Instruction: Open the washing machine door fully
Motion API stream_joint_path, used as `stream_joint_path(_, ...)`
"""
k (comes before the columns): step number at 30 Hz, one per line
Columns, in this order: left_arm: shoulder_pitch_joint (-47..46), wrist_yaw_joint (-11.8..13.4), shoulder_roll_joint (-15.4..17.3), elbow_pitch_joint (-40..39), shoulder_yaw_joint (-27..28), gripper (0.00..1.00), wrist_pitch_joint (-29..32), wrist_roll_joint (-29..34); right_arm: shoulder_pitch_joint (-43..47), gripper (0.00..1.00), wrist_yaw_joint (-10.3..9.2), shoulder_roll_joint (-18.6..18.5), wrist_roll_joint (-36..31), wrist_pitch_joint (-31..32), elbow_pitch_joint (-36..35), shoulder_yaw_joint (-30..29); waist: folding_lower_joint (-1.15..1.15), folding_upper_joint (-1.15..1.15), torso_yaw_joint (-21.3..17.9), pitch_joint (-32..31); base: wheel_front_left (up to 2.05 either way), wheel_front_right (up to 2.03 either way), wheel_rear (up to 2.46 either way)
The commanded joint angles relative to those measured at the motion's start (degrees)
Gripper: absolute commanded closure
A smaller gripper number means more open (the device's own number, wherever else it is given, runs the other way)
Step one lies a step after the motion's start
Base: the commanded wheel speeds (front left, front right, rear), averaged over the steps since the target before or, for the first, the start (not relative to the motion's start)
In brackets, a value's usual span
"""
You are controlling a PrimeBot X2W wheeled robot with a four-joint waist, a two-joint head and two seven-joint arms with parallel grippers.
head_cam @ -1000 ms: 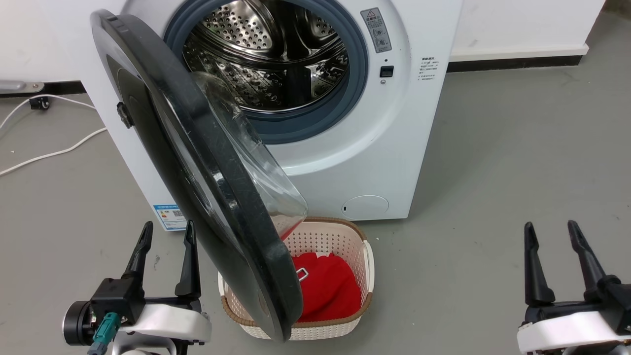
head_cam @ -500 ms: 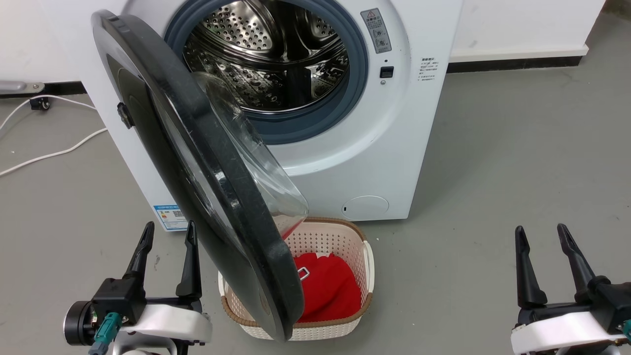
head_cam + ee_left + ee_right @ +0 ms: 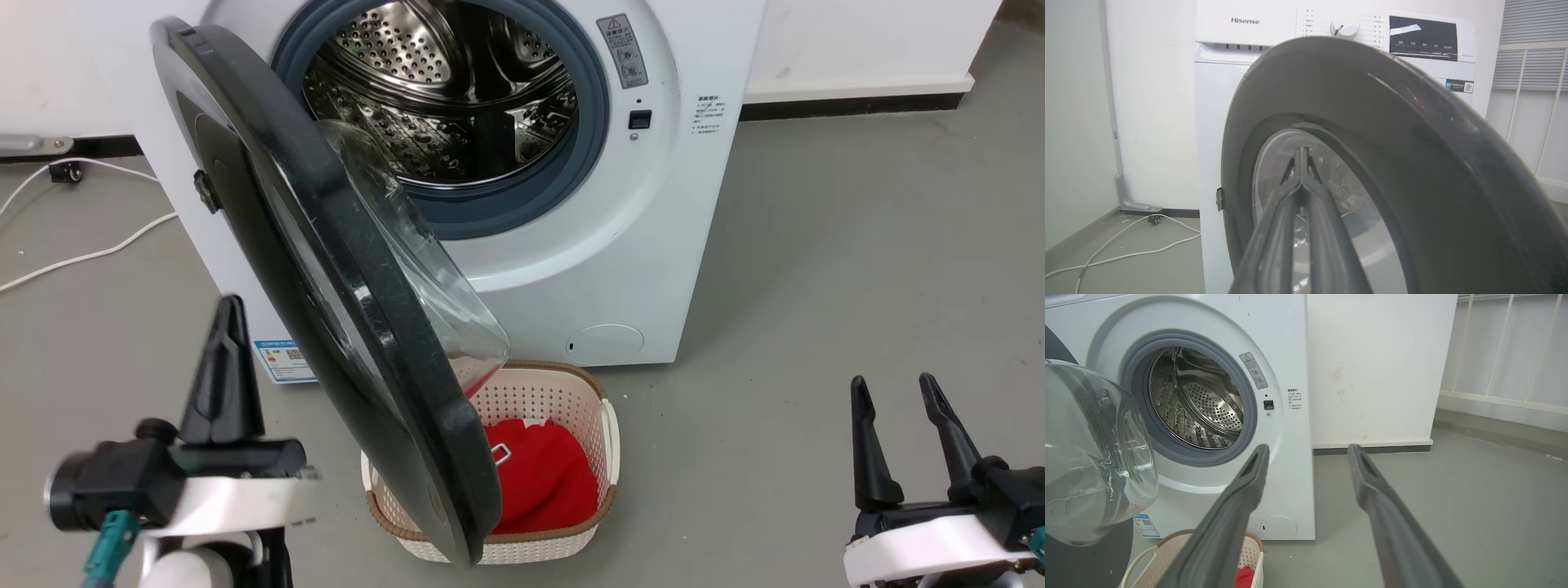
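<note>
Gripper on the left arm [image 3: 229,314]: fingers pressed flat together, tips meeting, nothing between them. It's blurred in the head view. It stands low at the left and points up, just left of the washing machine door [image 3: 359,302]. There's a gap between them there, no contact. In the left wrist view the closed fingers [image 3: 1301,192] point straight at the door's outer black face and its round window.

Right gripper [image 3: 891,384]: fingers spread wide, empty, low at the right over bare grey floor [image 3: 816,269], well apart from the washing machine [image 3: 588,245]. In the right wrist view it faces the machine's right front corner and the white wall beside it.

Door is part open, not swung fully back. It's hinged on the machine's left side and sticks out toward the robot, edge-on in the head view. The clear glass bowl [image 3: 416,269] bulges toward the opening.

Steel drum [image 3: 441,90] is exposed, with the grey-blue rubber ring [image 3: 522,204] around it. The blue label sticker [image 3: 282,359] sits low on the machine front, between left gripper and door in the head view.

Cream basket [image 3: 571,392] is on the floor right in front of the machine, with red cloth [image 3: 539,482] inside. The door's lower edge hangs over the basket's left side. Can't tell if they touch.

White cable [image 3: 82,253] lies on the floor far left.
</note>
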Motion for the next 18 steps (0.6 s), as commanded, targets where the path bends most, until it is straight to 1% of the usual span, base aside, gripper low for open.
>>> stream_joint_path(1, -1.2, 0.4, 0.0, -3.0, 0.0, 1.00, -0.2, -0.3, -0.8, 0.00, -0.04, 0.2, 0.3, -0.2, 0.1, 0.0, 0.00, 0.00, 0.0, 0.0, 0.00, 0.00, 0.00)
stream_joint_path(4, -2.5, 0.8, 0.0, -9.6, -0.8, 1.00, -0.1, -0.5, -1.0, 0.00, -0.04, 0.2, 0.5, -0.1, 0.2, 0.1, 0.00, 0.00, 0.0, 0.2, 0.00, 0.00, 0.00)
stream_joint_path(7, -3.8, 0.6, 0.0, -16.0, -2.5, 1.00, -0.1, -0.1, -1.1, 0.00, -0.04, 0.2, 0.6, 0.0, 0.4, 0.3, 0.00, 0.00, -0.1, 0.2, 0.00, 0.00, 0.00)
stream_joint_path(8, -3.8, 0.6, 0.0, -16.0, -2.5, 1.00, -0.1, -0.1, -1.1, 0.00, -0.04, 0.2, 0.6, 0.0, 0.4, 0.3, 0.00, 0.00, -0.1, 0.2, 0.00, 0.00, 0.00)
stream_joint_path(9, -4.2, 0.5, 0.0, -17.9, -3.3, 1.00, -0.1, 0.1, -1.2, 0.00, -0.04, 0.2, 0.6, 0.0, 0.4, 0.4, 0.00, 0.00, -0.2, 0.2, 0.00, 0.00, 0.00)
stream_joint_path(12, -4.5, -0.1, 0.0, -22.2, -6.7, 1.00, -0.1, 1.1, -1.3, 0.00, -0.04, 0.2, 0.7, 0.2, 0.5, 0.4, 0.00, 0.00, -0.4, 0.1, 0.00, 0.00, 0.00)
stream_joint_path(16, -3.3, -1.0, 0.0, -23.7, -13.5, 1.00, -0.1, 0.5, -1.0, 0.00, -0.04, 0.2, 1.2, 0.4, 0.7, 0.3, 0.00, 0.00, -0.4, 0.0, 0.00, 0.00, 0.00)
stream_joint_path(17, -1.6, -1.7, 0.0, -21.5, -20.1, 1.00, -0.1, -0.2, -0.8, 0.00, -0.04, 0.2, 1.2, 0.3, 0.9, 0.3, 0.00, 0.00, -0.2, -0.1, 0.00, 0.00, 0.00)
stream_joint_path(18, -0.9, -1.9, 0.2, -20.3, -22.2, 1.00, -0.1, -0.4, -0.8, 0.00, -0.04, 0.2, 1.3, 0.4, 1.0, 0.3, 0.00, 0.00, -0.2, -0.2, 0.00, 0.00, 0.00)
